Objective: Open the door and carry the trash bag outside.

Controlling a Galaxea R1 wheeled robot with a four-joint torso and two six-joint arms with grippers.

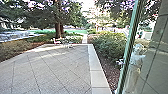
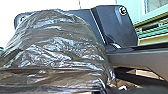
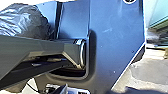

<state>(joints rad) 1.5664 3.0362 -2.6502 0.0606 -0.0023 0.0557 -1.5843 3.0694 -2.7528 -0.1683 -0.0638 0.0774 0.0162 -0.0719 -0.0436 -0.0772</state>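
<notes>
A dark, shiny trash bag [image 2: 57,50] bulges large in the left wrist view, over part of the robot's dark plate. The right wrist view has the same wrinkled bag [image 3: 25,22] beyond the jointed bar, against the plate's edge. In the head view a green door or glass frame edge [image 1: 129,47] slants up at the right. How the bag is held cannot be made out.
A tiled patio [image 1: 55,67] spreads ahead, bordered by a pale stone strip [image 1: 96,67]. Bushes [image 1: 110,45] grow to its right, and tree trunks [image 1: 59,30] rise beyond. Small chairs [image 1: 57,41] stand at the patio's far end. A person [image 1: 135,65] appears at the right, behind glass.
</notes>
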